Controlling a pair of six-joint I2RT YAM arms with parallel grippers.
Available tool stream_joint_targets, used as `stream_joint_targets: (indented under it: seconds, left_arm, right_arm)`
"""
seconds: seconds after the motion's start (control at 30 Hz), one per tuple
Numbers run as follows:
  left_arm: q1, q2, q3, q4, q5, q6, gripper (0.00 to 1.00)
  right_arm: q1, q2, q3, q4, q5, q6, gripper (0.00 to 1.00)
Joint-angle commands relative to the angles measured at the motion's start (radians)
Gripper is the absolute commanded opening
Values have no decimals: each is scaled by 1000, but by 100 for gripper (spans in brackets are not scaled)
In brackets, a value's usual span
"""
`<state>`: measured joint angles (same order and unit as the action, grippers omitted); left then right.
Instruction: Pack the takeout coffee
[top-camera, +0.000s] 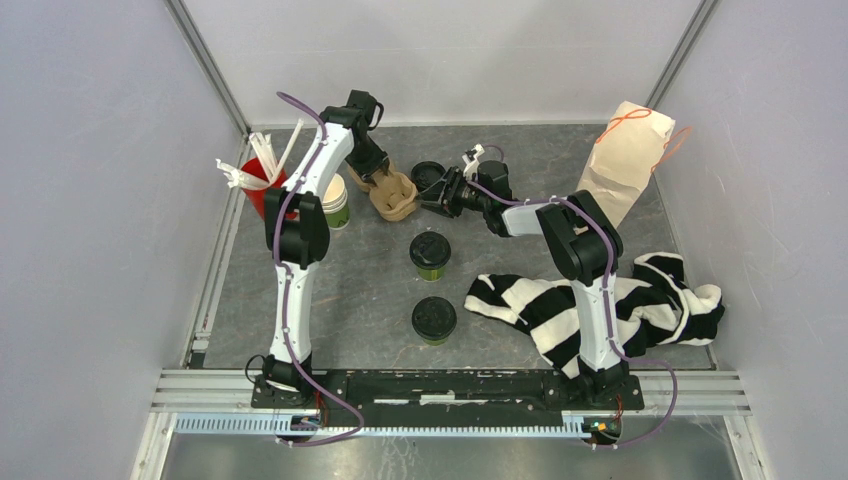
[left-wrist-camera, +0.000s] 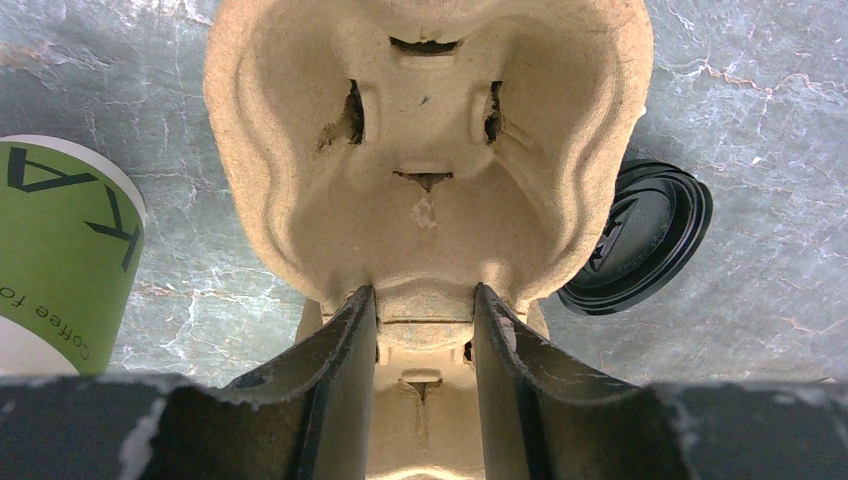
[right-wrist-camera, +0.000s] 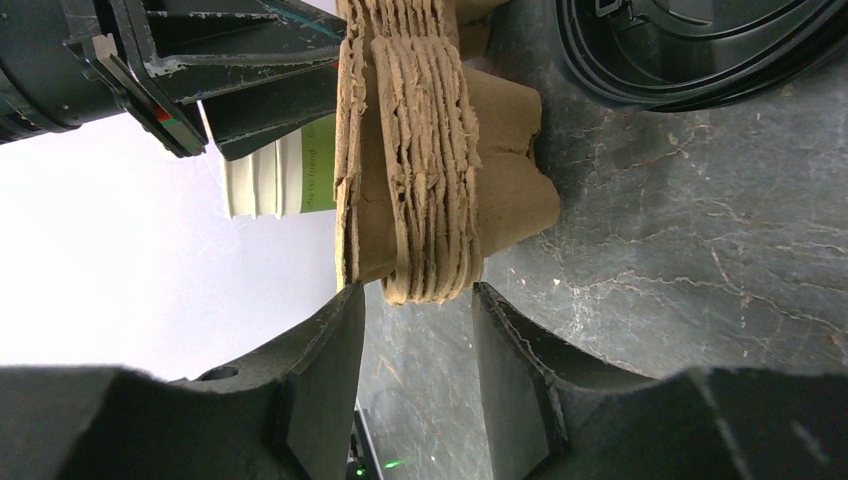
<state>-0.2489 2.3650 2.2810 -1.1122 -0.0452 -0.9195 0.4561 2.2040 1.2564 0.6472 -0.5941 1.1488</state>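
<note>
Two lidded green cups (top-camera: 430, 255) (top-camera: 434, 318) stand on the table (top-camera: 350, 290) at centre, outside the carriers. Stacked pulp carriers (left-wrist-camera: 430, 180) sit at 11 o'clock of the far cup. The left gripper (left-wrist-camera: 425, 300) is clamped on their middle rib. The right gripper (right-wrist-camera: 420, 300) is part open around the stack's edge; whether it pinches is unclear. A loose black lid (top-camera: 428, 175) lies at 12 o'clock. The red cup (top-camera: 262, 192) holds straws (top-camera: 245, 172); spare green cups (top-camera: 336, 205) are beside it. A paper bag (top-camera: 622, 160) is at 2 o'clock and a striped cloth (top-camera: 600, 300) at 4.

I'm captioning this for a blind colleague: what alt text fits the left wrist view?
The left gripper clamps the middle rib of a brown moulded-pulp cup carrier on a grey table. A green paper cup shows at left; a black lid lies at right, partly behind the carrier.
</note>
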Motion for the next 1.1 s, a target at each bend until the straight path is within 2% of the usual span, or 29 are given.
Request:
stream_joint_targets:
  seconds: [0.0, 0.2, 0.6, 0.8, 0.93, 1.07]
  left_arm:
    - [-3, 12, 2, 0, 28, -21, 2]
    - [-6, 10, -8, 5, 35, -24, 2]
    - [-18, -3, -32, 8, 38, -25, 2]
    - [-25, -5, -37, 11, 41, -24, 2]
    - [-32, -10, -49, 11, 41, -24, 2]
    - [-35, -7, -50, 11, 41, -20, 2]
  right_arm:
    - [4, -2, 42, 116, -2, 50, 51]
    - [7, 15, 49, 91, 4, 70, 52]
    - [7, 60, 77, 57, 33, 182, 67]
    - [5, 82, 47, 148, 34, 292, 76]
    - [5, 88, 54, 159, 36, 295, 82]
    - [4, 97, 34, 289, 27, 327, 84]
